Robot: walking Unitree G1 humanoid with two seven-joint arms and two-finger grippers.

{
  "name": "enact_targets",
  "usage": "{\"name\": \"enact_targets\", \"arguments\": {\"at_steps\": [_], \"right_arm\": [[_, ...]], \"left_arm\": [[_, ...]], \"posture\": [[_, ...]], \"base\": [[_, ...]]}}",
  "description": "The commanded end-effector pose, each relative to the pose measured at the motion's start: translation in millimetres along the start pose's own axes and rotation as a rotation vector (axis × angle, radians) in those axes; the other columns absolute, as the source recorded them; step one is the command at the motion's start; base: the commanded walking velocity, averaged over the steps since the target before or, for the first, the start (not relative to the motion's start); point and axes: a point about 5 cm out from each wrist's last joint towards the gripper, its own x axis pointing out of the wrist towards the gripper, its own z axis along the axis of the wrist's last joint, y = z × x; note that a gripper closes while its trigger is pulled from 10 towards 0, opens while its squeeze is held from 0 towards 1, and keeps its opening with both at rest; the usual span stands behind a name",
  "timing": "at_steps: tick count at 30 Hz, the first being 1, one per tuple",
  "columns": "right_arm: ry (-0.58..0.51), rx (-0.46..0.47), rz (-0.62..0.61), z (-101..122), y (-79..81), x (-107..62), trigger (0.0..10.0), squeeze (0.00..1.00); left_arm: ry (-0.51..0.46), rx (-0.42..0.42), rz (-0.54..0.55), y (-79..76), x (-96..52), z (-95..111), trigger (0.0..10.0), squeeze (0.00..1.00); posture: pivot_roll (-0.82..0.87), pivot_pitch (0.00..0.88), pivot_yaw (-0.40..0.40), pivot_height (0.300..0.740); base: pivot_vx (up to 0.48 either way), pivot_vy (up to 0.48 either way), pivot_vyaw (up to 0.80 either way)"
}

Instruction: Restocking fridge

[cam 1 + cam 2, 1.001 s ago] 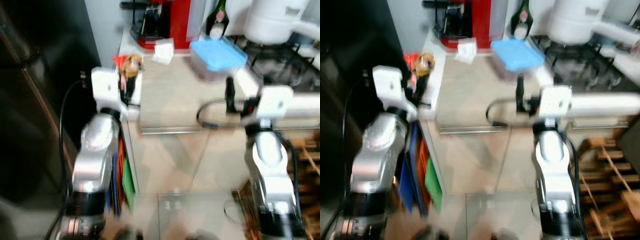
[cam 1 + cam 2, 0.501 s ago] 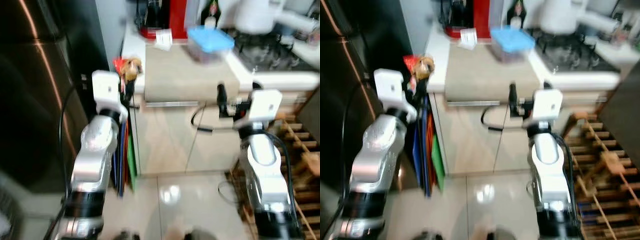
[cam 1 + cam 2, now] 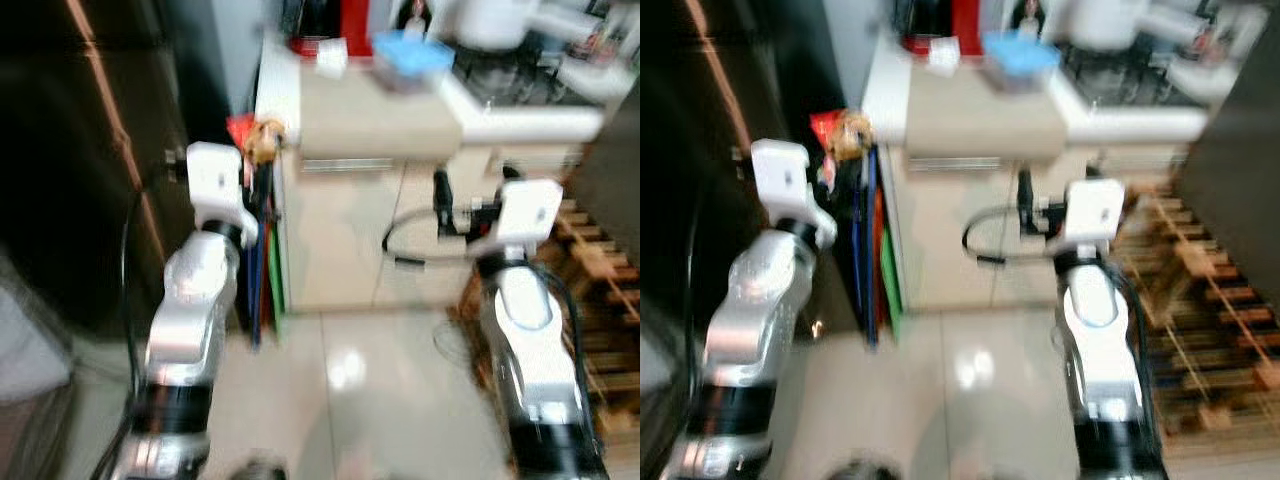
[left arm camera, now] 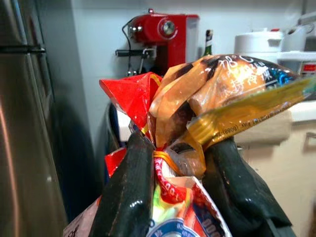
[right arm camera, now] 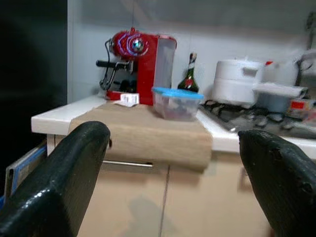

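The head views are blurred. Nearest the camera, both silver arms reach forward over a glossy tiled floor.

The left gripper is clamped on a snack bag — its two black fingers pinch the gathered neck, where an orange band ties the wrapper. The orange-and-clear top of the bag flares above the fingers, with a red wrapper edge beside it. In the head view the bag sits at the tip of the left arm, just beside the front corner of the counter and near the dark fridge, which stands on the robot's left. The fridge's steel side also shows in the left wrist view.

The right gripper is held in front of the cabinet with its fingers spread wide apart and nothing between them.

Between fridge and cabinet stand coloured flat boards — blue, orange and green — on edge.

On the counter, farther back:
- a clear box with a blue lid;
- a small white carton;
- a red coffee machine;
- a dark bottle against the wall;
- a white pot on the stove.

A wooden rack stands to the robot's right.
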Motion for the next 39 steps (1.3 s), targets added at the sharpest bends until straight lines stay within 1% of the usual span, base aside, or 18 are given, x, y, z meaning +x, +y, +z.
{"name": "enact_targets", "arguments": {"at_steps": [1,6,11,12,14,18,22,24,25,28,30,31,32,33,34,36,37,39], "right_arm": [[-0.018,0.010,0.005,4.4,1.5,1.4,10.0,0.00],[-0.015,0.008,0.007,3.5,1.5,1.3,10.0,0.00],[-0.007,0.006,0.008,1.9,1.2,1.2,10.0,0.00],[0.003,0.006,0.008,-0.2,0.1,1.3,10.0,0.00],[0.008,0.006,0.007,-1.1,-0.5,1.4,10.0,0.00],[0.020,0.000,-0.004,-3.7,-4.1,0.4,10.0,0.00],[0.052,-0.008,-0.022,-10.7,-7.6,-3.7,10.0,0.00],[0.059,-0.007,-0.028,-12.3,-8.4,-4.6,10.0,0.00],[0.064,-0.009,-0.025,-13.0,-8.5,-5.9,10.0,0.00],[0.071,-0.012,-0.020,-14.0,-8.5,-7.0,10.0,0.00],[0.083,-0.014,-0.013,-15.7,-8.7,-8.8,10.0,0.00],[0.102,-0.010,-0.007,-19.0,-9.2,-11.4,10.0,0.00],[0.112,-0.004,-0.004,-20.6,-9.2,-12.6,10.0,0.00],[0.112,-0.004,-0.004,-20.6,-9.2,-12.6,10.0,0.00],[0.153,0.027,0.012,-27.3,-6.9,-18.9,10.0,0.00],[0.187,0.040,0.018,-33.8,-7.0,-25.8,10.0,0.00],[0.187,0.040,0.018,-33.8,-7.0,-25.8,10.0,0.00],[0.224,0.040,0.012,-41.1,-11.1,-36.8,10.0,0.00]], "left_arm": [[-0.033,0.004,-0.014,-3.2,2.7,8.7,10.0,0.00],[-0.021,0.005,-0.023,-5.1,2.3,5.3,10.0,0.00],[-0.027,-0.020,-0.030,-0.8,-0.7,3.5,10.0,0.00],[-0.026,-0.017,-0.053,-3.1,-2.0,2.5,10.0,0.00],[-0.025,-0.018,-0.062,-4.4,-2.3,1.9,10.0,0.00],[-0.015,-0.039,-0.107,-10.1,-2.7,-0.5,10.0,0.00],[0.021,-0.009,-0.118,-11.8,-1.3,-10.6,10.0,0.00],[0.024,-0.004,-0.120,-12.3,-1.0,-12.4,10.0,0.00],[0.045,-0.008,-0.123,-13.3,-2.6,-16.6,10.0,0.00],[0.064,-0.018,-0.123,-14.2,-5.1,-21.0,10.0,0.00],[0.099,-0.041,-0.118,-14.4,-10.1,-29.1,10.0,0.00],[0.141,-0.074,-0.091,-10.8,-14.1,-38.9,10.0,0.00],[0.153,-0.083,-0.082,-9.6,-14.9,-42.1,10.0,0.00],[0.153,-0.083,-0.082,-9.6,-14.9,-42.1,10.0,0.00],[0.186,-0.073,-0.058,-2.1,-19.2,-53.2,10.0,0.00],[0.213,-0.057,-0.034,6.1,-24.8,-62.1,10.0,0.00],[0.213,-0.057,-0.034,6.1,-24.8,-62.1,10.0,0.00],[0.242,-0.077,-0.010,13.9,-33.0,-67.8,10.0,0.00]], "posture": [[-0.12,0.000,0.021,0.740],[-0.12,0.000,0.022,0.740],[-0.12,0.000,0.024,0.740],[-0.13,0.000,0.028,0.740],[-0.13,0.000,0.029,0.740],[-0.14,0.000,0.045,0.740],[-0.16,0.000,0.049,0.740],[-0.16,0.000,0.049,0.740],[-0.16,0.000,0.044,0.740],[-0.16,0.000,0.040,0.740],[-0.16,0.000,0.036,0.740],[-0.16,0.000,0.033,0.740],[-0.16,0.002,0.031,0.740],[-0.16,0.002,0.031,0.740],[-0.16,0.004,0.029,0.740],[-0.16,0.008,0.026,0.740],[-0.16,0.008,0.026,0.740],[-0.16,0.015,0.019,0.740]], "base": [[-0.292,0.000,0.00],[-0.225,0.000,0.00],[0.000,0.000,0.00],[0.000,0.000,0.00],[0.000,0.000,0.00],[0.000,0.000,0.00],[0.000,-0.480,0.00],[0.000,-0.480,0.00],[0.000,-0.480,0.00],[0.000,-0.480,0.00],[0.000,-0.480,0.00],[0.000,-0.480,0.00],[0.000,-0.480,0.00],[0.000,-0.480,0.00],[0.000,-0.480,0.00],[0.000,-0.480,0.00],[0.000,-0.480,0.00],[0.000,-0.480,0.00]]}}
